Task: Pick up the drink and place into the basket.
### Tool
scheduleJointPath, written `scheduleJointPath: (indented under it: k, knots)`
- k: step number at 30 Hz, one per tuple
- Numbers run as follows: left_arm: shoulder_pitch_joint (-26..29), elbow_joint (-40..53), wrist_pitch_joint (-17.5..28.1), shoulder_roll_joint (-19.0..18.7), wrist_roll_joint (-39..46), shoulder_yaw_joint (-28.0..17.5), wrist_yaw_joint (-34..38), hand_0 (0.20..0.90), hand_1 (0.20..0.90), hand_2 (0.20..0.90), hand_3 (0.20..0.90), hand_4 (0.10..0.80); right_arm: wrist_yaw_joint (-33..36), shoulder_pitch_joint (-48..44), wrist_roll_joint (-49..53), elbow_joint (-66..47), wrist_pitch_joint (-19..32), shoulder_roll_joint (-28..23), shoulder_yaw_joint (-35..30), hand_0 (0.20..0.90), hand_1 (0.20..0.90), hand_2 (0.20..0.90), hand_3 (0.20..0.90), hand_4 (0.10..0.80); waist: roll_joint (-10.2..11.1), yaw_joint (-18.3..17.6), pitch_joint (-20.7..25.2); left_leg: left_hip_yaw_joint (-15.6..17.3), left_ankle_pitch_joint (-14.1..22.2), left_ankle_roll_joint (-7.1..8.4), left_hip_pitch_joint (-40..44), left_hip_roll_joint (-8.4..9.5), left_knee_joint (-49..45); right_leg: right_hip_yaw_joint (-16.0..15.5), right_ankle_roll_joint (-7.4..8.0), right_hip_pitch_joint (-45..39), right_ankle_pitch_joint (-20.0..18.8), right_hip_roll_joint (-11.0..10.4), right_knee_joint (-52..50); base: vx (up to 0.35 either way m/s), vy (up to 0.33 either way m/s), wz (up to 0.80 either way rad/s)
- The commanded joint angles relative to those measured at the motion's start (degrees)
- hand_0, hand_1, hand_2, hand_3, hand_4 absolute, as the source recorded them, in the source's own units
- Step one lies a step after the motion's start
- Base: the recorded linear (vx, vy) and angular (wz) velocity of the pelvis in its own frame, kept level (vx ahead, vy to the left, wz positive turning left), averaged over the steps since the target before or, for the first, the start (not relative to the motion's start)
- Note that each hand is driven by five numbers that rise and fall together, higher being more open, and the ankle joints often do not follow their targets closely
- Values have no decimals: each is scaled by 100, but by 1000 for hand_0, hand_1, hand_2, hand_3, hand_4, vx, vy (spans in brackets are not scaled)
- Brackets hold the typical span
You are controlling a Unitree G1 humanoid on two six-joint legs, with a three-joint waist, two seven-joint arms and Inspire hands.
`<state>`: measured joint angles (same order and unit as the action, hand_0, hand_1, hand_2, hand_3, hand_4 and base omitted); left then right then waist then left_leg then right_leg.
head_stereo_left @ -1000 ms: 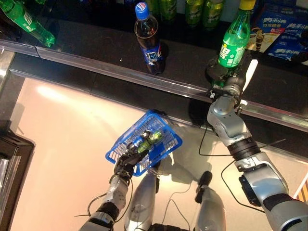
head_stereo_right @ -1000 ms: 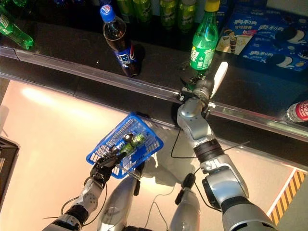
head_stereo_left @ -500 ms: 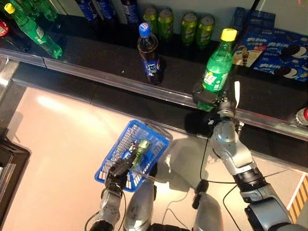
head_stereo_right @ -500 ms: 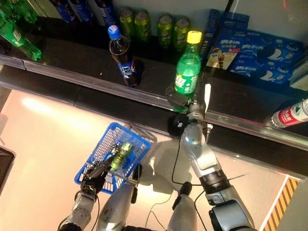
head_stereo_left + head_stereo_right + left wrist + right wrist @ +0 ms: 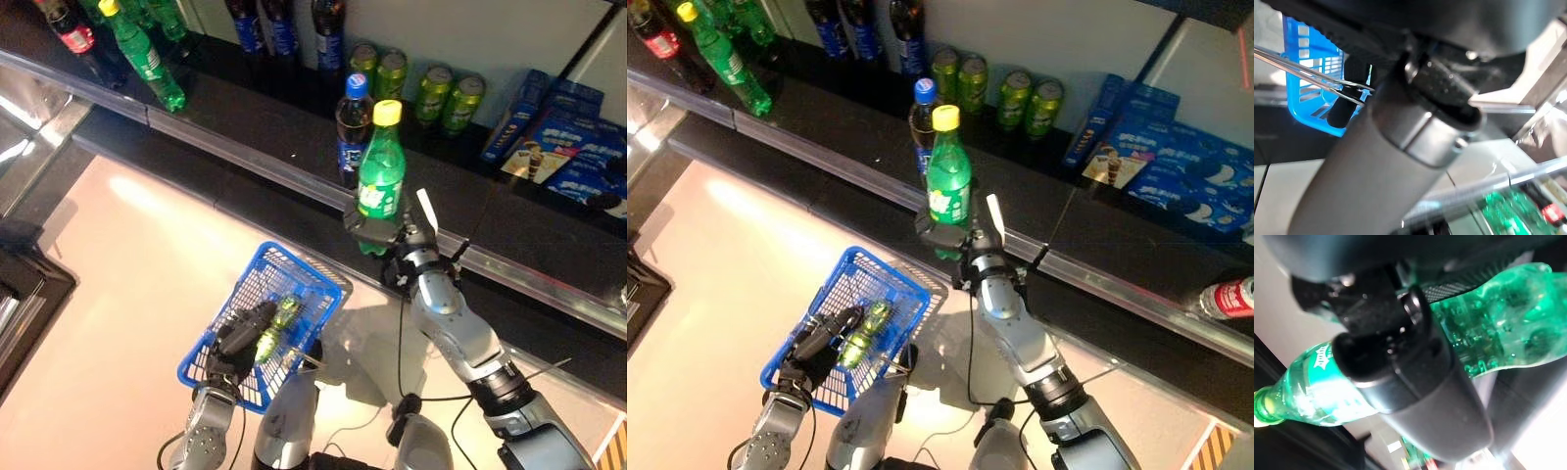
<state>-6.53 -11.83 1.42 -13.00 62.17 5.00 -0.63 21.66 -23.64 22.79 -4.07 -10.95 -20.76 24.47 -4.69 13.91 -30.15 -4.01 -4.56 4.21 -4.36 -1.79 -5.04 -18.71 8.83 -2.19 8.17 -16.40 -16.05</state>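
My right hand (image 5: 384,238) is shut on a green bottle (image 5: 380,181) with a yellow cap and holds it upright, lifted off the black shelf (image 5: 294,132) and out past its front edge. In the right wrist view the thumb (image 5: 1400,357) is curled round the green bottle (image 5: 1498,328). My left hand (image 5: 240,338) is shut on the wire handles (image 5: 1312,81) of the blue basket (image 5: 211,367), which hangs low in front, to the left of the bottle. A green drink (image 5: 276,323) lies in the basket.
A dark cola bottle (image 5: 353,127) stands on the shelf just behind the held bottle. Green cans (image 5: 421,88) stand at the back, blue snack boxes (image 5: 558,137) at the right, more bottles (image 5: 147,59) at the left. A metal rail (image 5: 509,274) edges the shelf.
The camera view has shifted. My right hand has carried the green bottle off the shelf, left and nearer the basket. The left hand still holds the basket.
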Motion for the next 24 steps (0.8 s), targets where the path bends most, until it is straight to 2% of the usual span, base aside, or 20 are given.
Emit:
scheduleJointPath:
  k: [1, 9, 20, 23, 24]
  knots:
    - [188, 2063, 652, -553, 29, -45, -1019, 300, 300, 300, 200, 100, -82, -188, 105, -1075, 625, 292, 242, 300, 300, 300, 200, 100, 43, 134, 1386, -244, 68, 45, 138, -161, -240, -241, -602, -38, -150, 121, -158, 25, -36, 19]
    - [236, 2982, 327, -786, 397, -69, -1598, 300, 300, 300, 200, 100, 339, -186, 407, -559, 819, 625, 659, 300, 300, 300, 200, 100, 111, 561, 1348, -574, 83, 27, -5, -17, -331, -585, -538, -258, -190, 124, 3, 14, -36, 23]
    - [525, 3648, 3, -935, 750, 55, -2289, 300, 300, 300, 200, 100, 708, -291, 512, 266, 886, 1113, 1035, 300, 300, 300, 200, 100, 158, 957, 1159, -956, 47, -13, -243, 153, -399, -836, -470, -299, -191, 135, 33, 7, -37, 22]
    - [580, 3877, -129, -923, 772, 107, -2400, 300, 300, 300, 200, 100, 647, -231, 775, 950, 1206, 1360, 1191, 300, 300, 300, 200, 100, 154, 1084, 1106, -1071, 35, -25, -330, 212, -430, -910, -454, -312, -209, 138, 77, 22, -58, 17]
    - [593, 3888, -123, -937, 724, 101, -2448, 300, 300, 300, 200, 100, 570, -219, 787, 1082, 1276, 1426, 1212, 300, 300, 300, 200, 100, 175, 1118, 1069, -1056, 157, -8, -285, 195, -445, -854, -421, -331, -90, 149, 30, 39, -92, 19]
